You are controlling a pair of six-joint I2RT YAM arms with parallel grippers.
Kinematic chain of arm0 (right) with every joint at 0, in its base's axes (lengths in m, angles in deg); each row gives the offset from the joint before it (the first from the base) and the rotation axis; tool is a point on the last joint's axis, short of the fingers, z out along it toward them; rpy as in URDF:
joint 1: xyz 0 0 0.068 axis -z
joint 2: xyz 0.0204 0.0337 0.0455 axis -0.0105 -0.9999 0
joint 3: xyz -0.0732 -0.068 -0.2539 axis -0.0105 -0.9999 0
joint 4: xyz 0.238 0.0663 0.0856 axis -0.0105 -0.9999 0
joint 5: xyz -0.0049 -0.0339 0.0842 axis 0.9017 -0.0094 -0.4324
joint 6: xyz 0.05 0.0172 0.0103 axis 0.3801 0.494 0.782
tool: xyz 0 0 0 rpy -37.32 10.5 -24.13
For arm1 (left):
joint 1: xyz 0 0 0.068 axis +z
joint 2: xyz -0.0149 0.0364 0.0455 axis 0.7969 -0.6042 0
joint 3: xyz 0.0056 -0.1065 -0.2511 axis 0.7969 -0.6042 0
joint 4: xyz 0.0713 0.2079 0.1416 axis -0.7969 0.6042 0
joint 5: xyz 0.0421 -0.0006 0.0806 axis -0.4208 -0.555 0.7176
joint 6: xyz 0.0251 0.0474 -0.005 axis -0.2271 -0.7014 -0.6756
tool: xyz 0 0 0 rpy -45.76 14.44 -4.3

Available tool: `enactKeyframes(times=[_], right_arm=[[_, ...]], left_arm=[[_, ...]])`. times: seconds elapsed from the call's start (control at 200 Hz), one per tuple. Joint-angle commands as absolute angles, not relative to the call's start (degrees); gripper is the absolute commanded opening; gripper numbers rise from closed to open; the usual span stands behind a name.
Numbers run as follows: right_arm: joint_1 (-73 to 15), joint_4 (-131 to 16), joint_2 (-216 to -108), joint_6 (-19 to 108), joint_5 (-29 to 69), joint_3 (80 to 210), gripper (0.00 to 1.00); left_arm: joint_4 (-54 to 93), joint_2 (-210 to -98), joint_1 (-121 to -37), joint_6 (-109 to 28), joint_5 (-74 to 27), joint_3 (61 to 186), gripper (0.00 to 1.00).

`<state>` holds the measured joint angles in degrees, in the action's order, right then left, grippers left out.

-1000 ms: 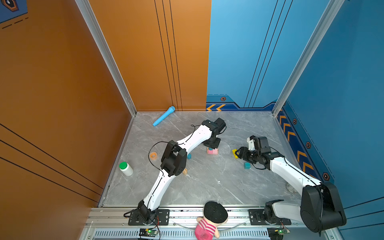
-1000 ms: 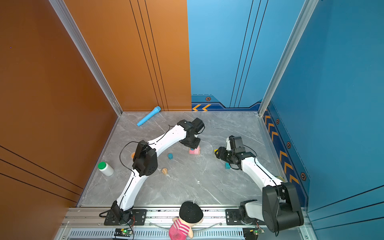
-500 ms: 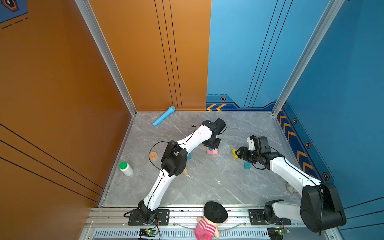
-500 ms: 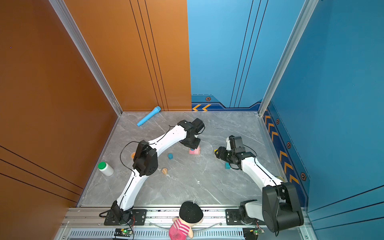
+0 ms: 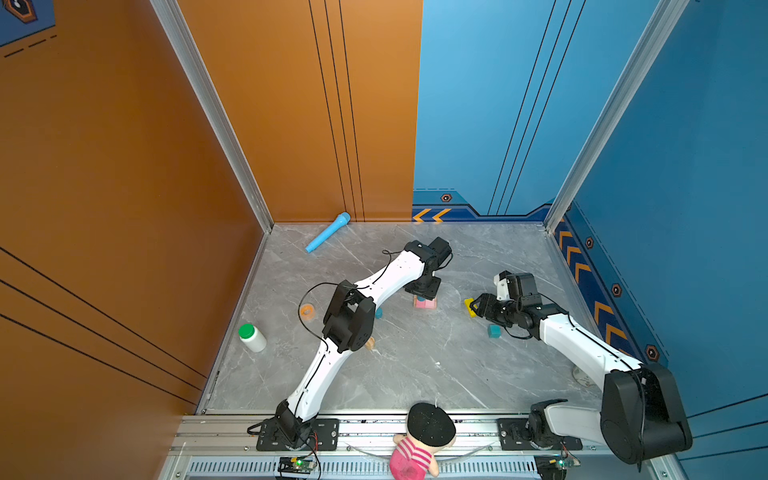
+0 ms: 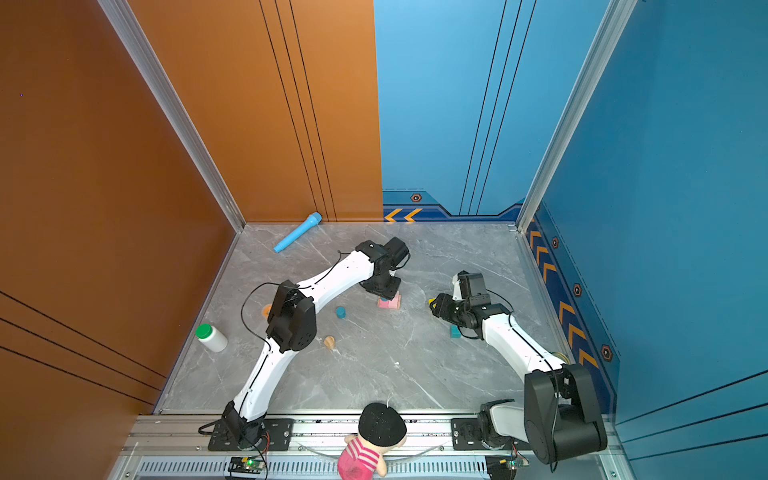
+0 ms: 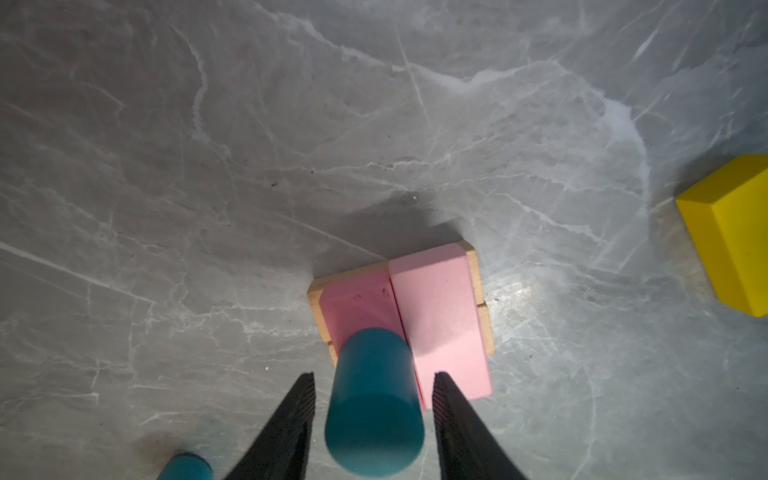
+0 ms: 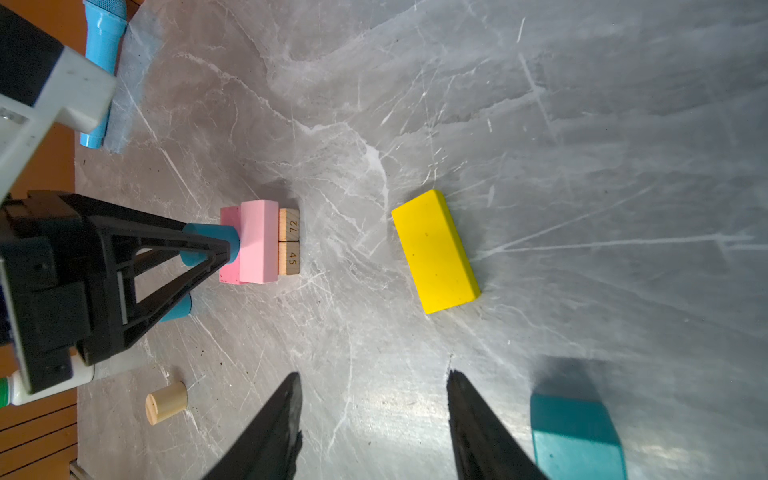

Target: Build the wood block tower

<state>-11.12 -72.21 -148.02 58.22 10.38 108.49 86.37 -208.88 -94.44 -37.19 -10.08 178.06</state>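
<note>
Marble (image 5: 415, 374) held two pink bars (image 7: 436, 316), two blue cylinders (image 7: 374, 407), one yellow bar (image 8: 434, 251) at three o'clock; your left pincer (image 7: 374, 374) and right pincer (image 8: 374, 373) stood released.

Grey marble-look surface (image 8: 582, 124), smooth, with a soft sheen and fine scratches. Bare unpainted wood with visible grain on the tan bars (image 8: 289, 241). Smooth matt paint on the pink bars (image 8: 258, 241), blue cylinder (image 7: 374, 407) and yellow bar (image 8: 434, 249). At lower centre, left pincer fingers (image 7: 291, 424): matt black plastic, ribbed inner faces.

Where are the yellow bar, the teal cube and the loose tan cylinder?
yellow bar (image 8: 432, 245): right wrist view, middle of its broad top face.
teal cube (image 8: 575, 432): right wrist view, middle of what shows.
tan cylinder (image 8: 170, 401): right wrist view, its curved side.
</note>
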Motion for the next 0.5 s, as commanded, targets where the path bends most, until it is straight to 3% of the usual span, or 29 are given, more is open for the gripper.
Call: enactKeyframes(times=[0.0,0.205,0.491], right_arm=[[-10.93,-71.68,-148.13,57.87,9.74,108.50,0.58],[-10.89,-73.66,-146.25,57.61,10.08,109.24,0.58],[-11.15,-80.58,-137.78,56.57,13.82,111.66,0.65]], left_arm=[[87.62,-209.87,-93.87,-37.06,-10.36,178.39,0.51],[87.57,-207.44,-94.00,-37.51,-11.41,178.15,0.61],[87.48,-199.29,-94.89,-38.56,-9.74,175.92,0.66]])
